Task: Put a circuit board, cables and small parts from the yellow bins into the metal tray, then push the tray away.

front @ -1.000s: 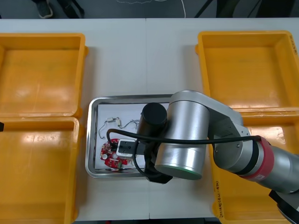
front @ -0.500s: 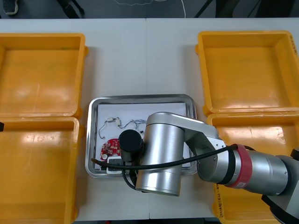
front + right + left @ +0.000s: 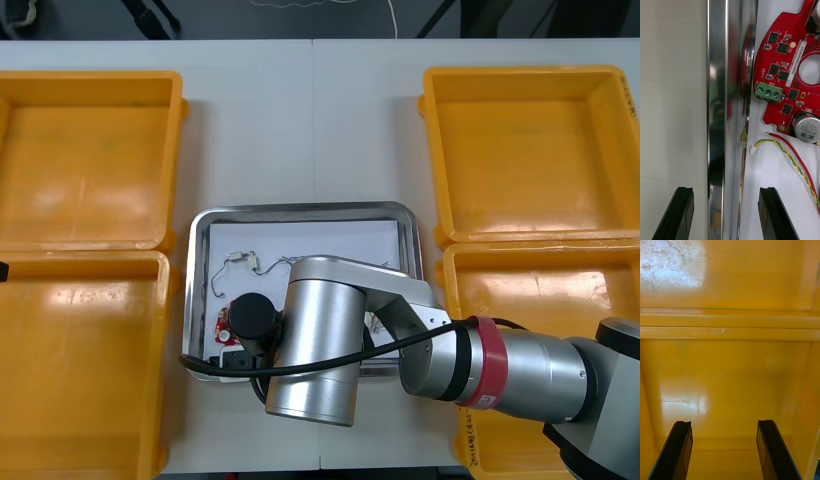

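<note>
Shiny metal tray (image 3: 717,93), glossy plastic bins (image 3: 730,382)

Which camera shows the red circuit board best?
The right wrist view: the circuit board lies close beyond the open right gripper, chips and green connector plain. In the front view the right arm hides most of it. The left wrist view has the left gripper over a yellow bin.
</note>
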